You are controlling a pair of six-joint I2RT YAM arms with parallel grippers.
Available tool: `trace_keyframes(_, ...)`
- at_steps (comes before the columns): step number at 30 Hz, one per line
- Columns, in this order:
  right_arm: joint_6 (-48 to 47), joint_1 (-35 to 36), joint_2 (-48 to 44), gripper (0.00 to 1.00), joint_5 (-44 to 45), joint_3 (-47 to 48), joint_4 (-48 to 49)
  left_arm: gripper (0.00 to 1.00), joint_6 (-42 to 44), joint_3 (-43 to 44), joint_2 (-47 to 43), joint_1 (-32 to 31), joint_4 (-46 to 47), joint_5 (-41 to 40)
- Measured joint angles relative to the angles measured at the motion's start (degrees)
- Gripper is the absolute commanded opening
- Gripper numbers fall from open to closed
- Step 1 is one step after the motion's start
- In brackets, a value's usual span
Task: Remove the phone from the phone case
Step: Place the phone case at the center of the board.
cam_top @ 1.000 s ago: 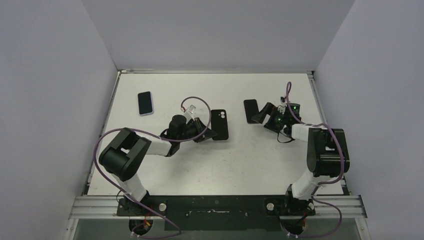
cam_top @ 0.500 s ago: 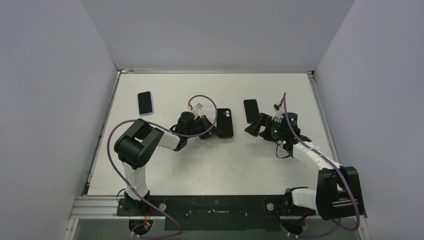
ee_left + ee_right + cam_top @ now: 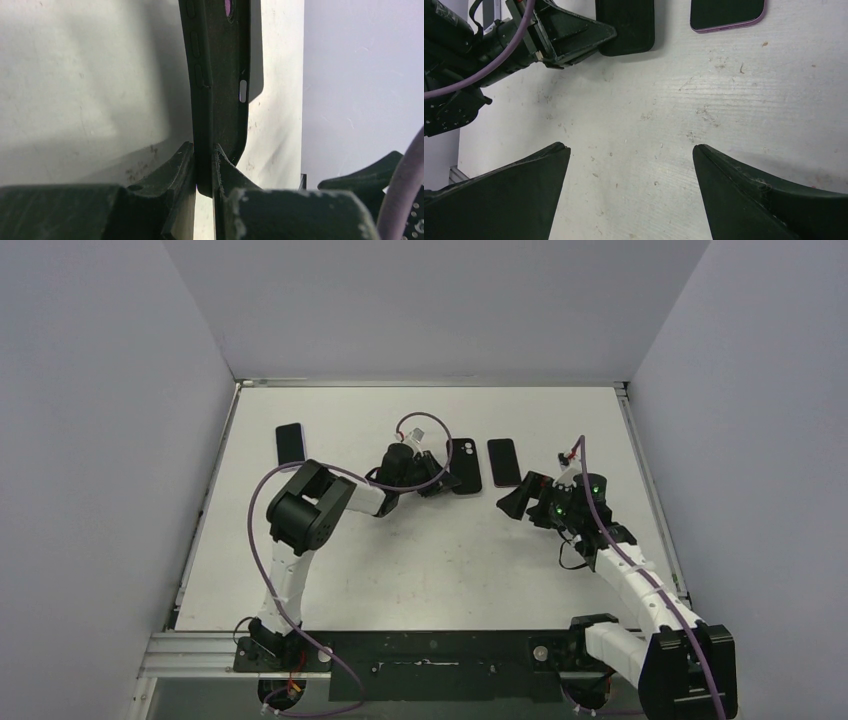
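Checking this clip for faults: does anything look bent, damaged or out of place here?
Only one thing: the black phone case, pinched at its end by the fingers of the left gripper, looks slightly bowed along its side. The phone beside it lies flat and apart. Nothing spilled or broken.

The black phone case (image 3: 463, 466) (camera cutout showing) sits just left of the dark, purple-edged phone (image 3: 503, 461).

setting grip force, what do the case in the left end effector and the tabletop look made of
Case: probably soft silicone or rubber, matte black; it curves where the left end effector pinches it, without glare. Tabletop: hard white laminate or painted board, seemingly; scuffed, faintly streaked.
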Motion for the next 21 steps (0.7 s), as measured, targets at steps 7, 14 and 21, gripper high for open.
trace_keyframes(7, -0.92, 0.0, -0.87, 1.0, 0.66, 0.0, -3.48, 0.37, -0.28, 3.06, 2.45, -0.02, -2.36, -0.37)
trace_keyframes(14, -1.7, 0.0, -1.88, 1.0, 0.76, 0.37, -5.4, 0.65, 0.28, 3.19, 1.16, -0.31, -2.27, -0.57)
trace_keyframes(21, -3.48, 0.0, -2.69, 1.0, 2.49, 3.8, -10.34, 0.95, 5.01, 2.8, -4.2, -0.17, -11.15, -5.77)
